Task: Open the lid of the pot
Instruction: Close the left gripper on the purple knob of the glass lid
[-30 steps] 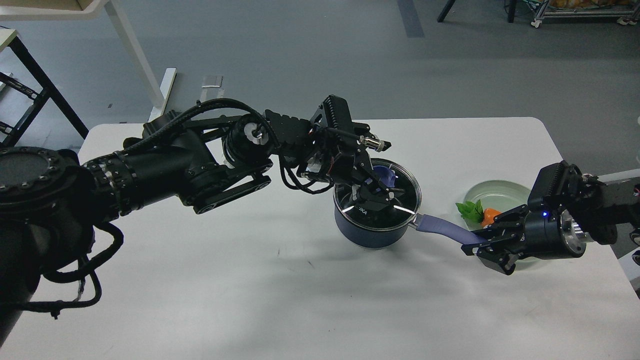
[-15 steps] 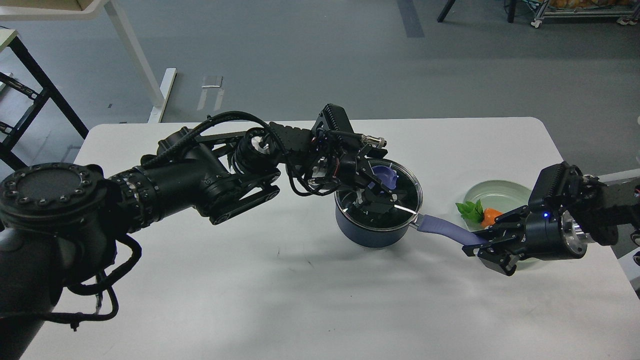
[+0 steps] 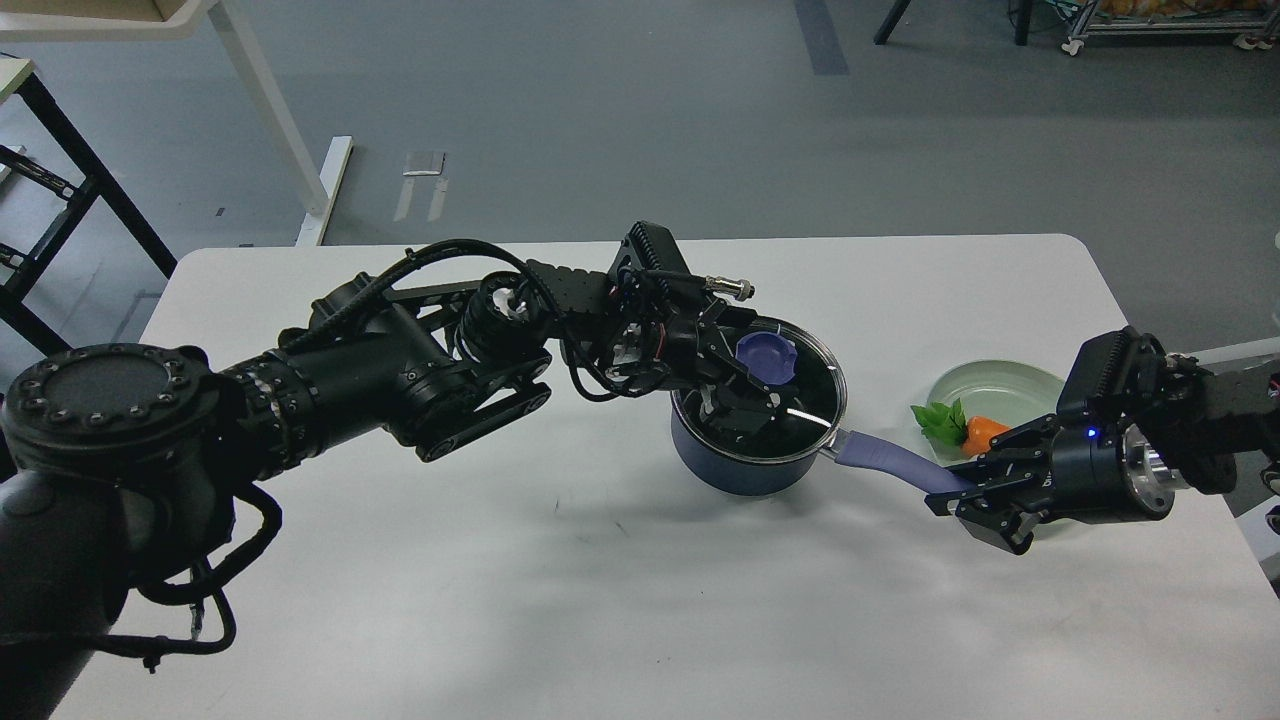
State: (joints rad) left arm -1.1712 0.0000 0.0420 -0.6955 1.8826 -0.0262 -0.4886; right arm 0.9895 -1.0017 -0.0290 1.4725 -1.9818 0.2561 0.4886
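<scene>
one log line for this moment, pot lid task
lid: on pot | left gripper: over lid beside knob | right gripper: shut on handle

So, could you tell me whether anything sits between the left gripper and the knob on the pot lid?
Nothing visible does. The left gripper hangs over the glass lid, right beside its purple knob, with only bare lid between them.

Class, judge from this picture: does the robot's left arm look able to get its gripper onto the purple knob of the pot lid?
Probably yes. The left gripper hangs over the glass lid, beside the purple knob, with nothing between. The right gripper is off at the pot handle.
</scene>
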